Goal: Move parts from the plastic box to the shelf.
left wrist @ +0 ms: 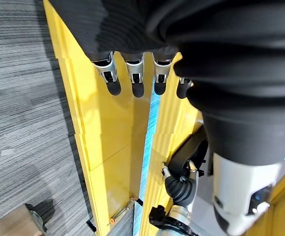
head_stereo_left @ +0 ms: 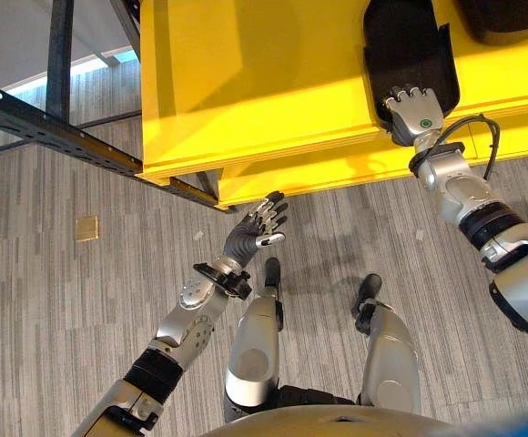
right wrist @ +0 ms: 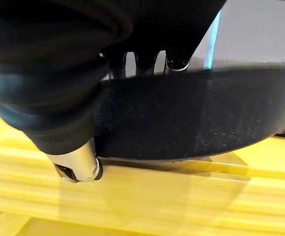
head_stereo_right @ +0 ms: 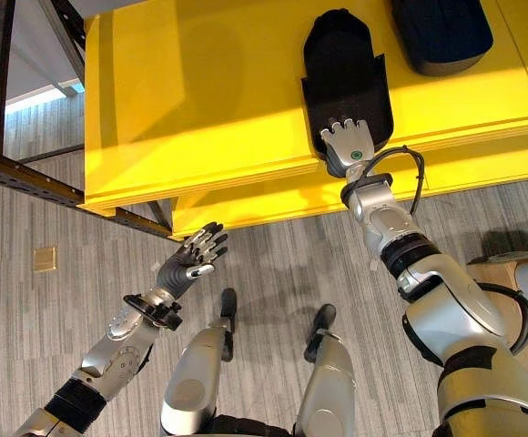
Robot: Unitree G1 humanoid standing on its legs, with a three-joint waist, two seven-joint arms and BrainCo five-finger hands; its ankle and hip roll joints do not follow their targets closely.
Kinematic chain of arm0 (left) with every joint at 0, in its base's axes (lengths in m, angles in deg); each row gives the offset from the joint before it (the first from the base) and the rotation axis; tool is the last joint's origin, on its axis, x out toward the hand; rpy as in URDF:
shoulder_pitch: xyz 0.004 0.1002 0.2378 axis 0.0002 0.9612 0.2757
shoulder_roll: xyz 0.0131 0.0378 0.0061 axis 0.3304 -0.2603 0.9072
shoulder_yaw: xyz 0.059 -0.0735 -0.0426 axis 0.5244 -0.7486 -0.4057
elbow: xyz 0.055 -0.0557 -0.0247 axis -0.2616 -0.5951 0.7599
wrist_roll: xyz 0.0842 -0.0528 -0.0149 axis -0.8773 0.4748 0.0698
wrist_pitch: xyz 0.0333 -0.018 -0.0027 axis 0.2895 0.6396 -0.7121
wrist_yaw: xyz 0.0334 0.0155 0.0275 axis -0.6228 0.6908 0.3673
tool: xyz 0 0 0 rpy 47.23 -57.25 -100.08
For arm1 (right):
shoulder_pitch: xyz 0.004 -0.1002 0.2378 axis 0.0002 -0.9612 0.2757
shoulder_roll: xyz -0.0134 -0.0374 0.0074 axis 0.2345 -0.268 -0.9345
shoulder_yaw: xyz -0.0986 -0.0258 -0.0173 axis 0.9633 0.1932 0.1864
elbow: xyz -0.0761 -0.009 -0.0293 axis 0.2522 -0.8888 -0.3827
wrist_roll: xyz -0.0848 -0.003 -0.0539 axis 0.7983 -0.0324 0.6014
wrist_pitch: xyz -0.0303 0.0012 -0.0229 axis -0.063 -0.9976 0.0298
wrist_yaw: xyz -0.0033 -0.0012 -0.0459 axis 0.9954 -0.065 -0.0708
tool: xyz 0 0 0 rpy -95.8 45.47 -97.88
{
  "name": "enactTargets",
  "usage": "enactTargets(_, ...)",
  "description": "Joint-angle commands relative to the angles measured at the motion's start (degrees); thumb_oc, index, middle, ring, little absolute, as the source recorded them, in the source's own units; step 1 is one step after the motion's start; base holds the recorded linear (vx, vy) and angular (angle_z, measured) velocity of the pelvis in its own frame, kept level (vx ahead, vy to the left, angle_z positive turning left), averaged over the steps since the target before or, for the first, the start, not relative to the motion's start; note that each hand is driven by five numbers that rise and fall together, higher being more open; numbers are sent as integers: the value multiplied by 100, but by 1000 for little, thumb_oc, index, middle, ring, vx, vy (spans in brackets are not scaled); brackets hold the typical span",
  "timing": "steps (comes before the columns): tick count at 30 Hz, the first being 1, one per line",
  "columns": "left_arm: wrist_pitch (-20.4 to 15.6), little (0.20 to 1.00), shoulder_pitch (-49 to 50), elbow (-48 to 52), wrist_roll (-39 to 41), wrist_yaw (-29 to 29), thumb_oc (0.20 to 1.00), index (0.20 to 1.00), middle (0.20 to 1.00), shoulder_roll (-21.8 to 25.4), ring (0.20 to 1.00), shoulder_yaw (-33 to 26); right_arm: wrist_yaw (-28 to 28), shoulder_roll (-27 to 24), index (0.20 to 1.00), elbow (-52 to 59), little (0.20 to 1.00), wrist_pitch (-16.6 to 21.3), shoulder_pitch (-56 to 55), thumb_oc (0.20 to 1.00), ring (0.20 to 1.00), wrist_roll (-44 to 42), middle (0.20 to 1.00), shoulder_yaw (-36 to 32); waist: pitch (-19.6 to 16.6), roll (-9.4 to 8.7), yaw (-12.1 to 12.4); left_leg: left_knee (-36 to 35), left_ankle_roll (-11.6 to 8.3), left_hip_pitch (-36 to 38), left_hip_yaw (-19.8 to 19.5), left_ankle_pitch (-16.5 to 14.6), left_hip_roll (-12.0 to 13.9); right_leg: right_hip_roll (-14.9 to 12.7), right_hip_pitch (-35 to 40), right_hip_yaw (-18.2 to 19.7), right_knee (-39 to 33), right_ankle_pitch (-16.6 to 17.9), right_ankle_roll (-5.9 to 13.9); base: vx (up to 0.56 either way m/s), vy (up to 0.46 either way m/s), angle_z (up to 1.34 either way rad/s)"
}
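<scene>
A yellow shelf (head_stereo_right: 246,100) is seen from above, with a second yellow level projecting just below its front edge. It is carried on a dark metal frame (head_stereo_left: 59,132) that runs off to the robot's left over grey striped flooring (head_stereo_left: 64,300).

2 black parts are seen on the top surface. The nearer black part (head_stereo_right: 344,68) is an elongated moulded piece with a rounded far end; it lies close to the front edge of the shelf. A second black part (head_stereo_right: 441,32) lies beside it, further back and to the robot's right, apart from the first.

The right hand (head_stereo_right: 349,144) is placed on the near end of the nearer black part. In the right wrist view the fingers (right wrist: 145,59) are seen reaching over the top edge of the part (right wrist: 191,118), with the thumb (right wrist: 78,164) below, against its underside; the hand is still closing on the part while it rests on the yellow surface (right wrist: 157,196).

The left hand (head_stereo_left: 257,229) is held in the air in front of the shelf's lower edge, above the floor. Its fingers (left wrist: 135,81) are extended and relaxed, and nothing is held.

A small tan square (head_stereo_left: 86,228) is noted on the floor to the robot's left.
</scene>
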Motion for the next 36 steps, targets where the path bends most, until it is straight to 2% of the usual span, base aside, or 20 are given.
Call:
enactTargets(1, -123, 1000, 33, 695, 72, -191, 1000, 1000, 1000, 249, 1000, 165, 229, -65, 200, -411, 200, -186, 594, 200, 200, -132, 200, 191, 17, -63, 232, 650, 8, -79, 44, -484, 304, -372, 284, -238, -128, 155, 568, 0, 0, 0)
enactTargets(6, -120, 1000, 68, 718, 29, -181, 1000, 1000, 1000, 224, 1000, 174, 29, -75, 200, -477, 200, -154, 534, 200, 200, -30, 200, 226, 17, -74, 241, 645, 13, -84, 44, -482, 309, -365, 291, -250, -129, 150, 567, 0, 0, 0)
enactTargets(12, -166, 1000, 73, 660, 56, -230, 1000, 1000, 1000, 252, 1000, 190, -585, -113, 200, -411, 200, 183, 545, 200, 200, 215, 200, 250, 17, -66, 241, 676, 25, -100, 39, -492, 313, -366, 282, -247, -117, 151, 569, 0, 0, 0)
enactTargets(18, -262, 1000, 108, 589, 73, -275, 1000, 1000, 1000, 303, 1000, 243, -1225, -234, 200, 7, 200, 742, 844, 200, 200, 758, 200, 326, 17, -61, 287, 741, 28, -163, -10, -527, 296, -355, 254, -257, -86, 113, 562, 0, 0, 0)
enactTargets(25, -277, 1000, 208, 648, 78, -338, 1000, 1000, 1000, 400, 1000, 245, -1297, -349, 200, 306, 200, 833, 1187, 200, 200, 896, 200, 511, 17, -61, 375, 794, 26, -224, -74, -529, 292, -363, 206, -296, 30, 56, 538, 12, -11, 2)
enactTargets(29, -235, 1000, 233, 706, 50, -335, 1000, 1000, 1000, 419, 1000, 264, -1115, -360, 200, 355, 200, 662, 1361, 200, 200, 770, 200, 597, 17, -65, 422, 844, 22, -258, -102, -545, 297, -385, 200, -330, 93, 17, 524, 21, -15, 4)
enactTargets(36, -222, 1000, 232, 726, 50, -331, 1000, 1000, 1000, 431, 1000, 277, -1317, -345, 200, 309, 200, 706, 1491, 200, 200, 692, 200, 612, 17, -59, 442, 883, 32, -264, -116, -565, 295, -399, 187, -335, 161, -16, 508, 2, 0, 1)
